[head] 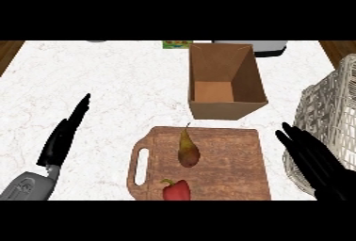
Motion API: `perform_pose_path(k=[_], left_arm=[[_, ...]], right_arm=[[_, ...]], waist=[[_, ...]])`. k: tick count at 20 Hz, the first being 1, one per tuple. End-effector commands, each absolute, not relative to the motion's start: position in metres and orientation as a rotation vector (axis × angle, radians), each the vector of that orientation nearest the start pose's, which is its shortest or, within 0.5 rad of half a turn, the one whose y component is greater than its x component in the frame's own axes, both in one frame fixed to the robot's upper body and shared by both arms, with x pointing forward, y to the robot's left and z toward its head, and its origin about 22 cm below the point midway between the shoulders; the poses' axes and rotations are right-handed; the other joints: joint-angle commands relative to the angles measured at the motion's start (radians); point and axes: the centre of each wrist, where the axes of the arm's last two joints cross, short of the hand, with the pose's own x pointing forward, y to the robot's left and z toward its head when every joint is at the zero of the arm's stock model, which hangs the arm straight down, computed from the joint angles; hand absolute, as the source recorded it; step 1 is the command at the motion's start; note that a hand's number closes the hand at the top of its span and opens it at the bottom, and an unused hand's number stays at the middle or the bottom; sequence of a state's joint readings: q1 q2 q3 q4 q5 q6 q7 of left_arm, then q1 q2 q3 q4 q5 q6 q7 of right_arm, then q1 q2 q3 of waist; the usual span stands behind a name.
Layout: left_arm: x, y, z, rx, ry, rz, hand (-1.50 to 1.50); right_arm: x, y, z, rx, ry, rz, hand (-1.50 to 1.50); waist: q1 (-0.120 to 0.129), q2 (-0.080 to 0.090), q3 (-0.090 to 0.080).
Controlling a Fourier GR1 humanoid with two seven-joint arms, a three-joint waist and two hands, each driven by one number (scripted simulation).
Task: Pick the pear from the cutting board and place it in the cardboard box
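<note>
No legible text or labels.

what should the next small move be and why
Probably move the right hand left toward the pear: it lies ungrasped on the cutting board, the open right hand looks nearer than the left hand, and the cardboard box waits beyond.

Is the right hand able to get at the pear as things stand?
Probably yes: the right hand is open beside the cutting board, and only bare board lies between it and the pear.
</note>
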State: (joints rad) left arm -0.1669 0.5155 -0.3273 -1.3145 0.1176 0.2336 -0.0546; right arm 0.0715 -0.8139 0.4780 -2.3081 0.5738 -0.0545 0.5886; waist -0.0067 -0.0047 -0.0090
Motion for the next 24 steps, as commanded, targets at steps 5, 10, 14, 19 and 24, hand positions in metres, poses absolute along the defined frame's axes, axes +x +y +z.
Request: perform_pose_path(k=[5,10,14,19,24], left_arm=[[0.280,0.277,-0.008,0.312,-1.468,-0.426,0.00],[0.287,0.270,0.000,0.308,-1.464,-0.441,0.00],[0.288,0.272,0.003,0.309,-1.472,-0.430,0.00],[0.281,0.281,-0.012,0.313,-1.472,-0.422,0.00],[0.275,0.269,-0.010,0.310,-1.463,-0.418,0.00]], right_arm=[[0.148,-0.162,0.162,-0.901,-1.243,1.147,-1.50],[0.168,-0.126,0.166,-0.963,-1.127,1.193,-1.50],[0.191,-0.104,0.162,-0.934,-1.073,1.195,-1.50],[0.198,-0.075,0.141,-0.884,-1.010,1.195,-1.50],[0.204,-0.063,0.120,-0.858,-1.004,1.199,-1.50]], waist=[[0.029,0.007,0.002],[0.026,0.005,0.004],[0.021,0.005,0.006],[0.010,0.005,0.007],[0.009,0.003,0.009]])
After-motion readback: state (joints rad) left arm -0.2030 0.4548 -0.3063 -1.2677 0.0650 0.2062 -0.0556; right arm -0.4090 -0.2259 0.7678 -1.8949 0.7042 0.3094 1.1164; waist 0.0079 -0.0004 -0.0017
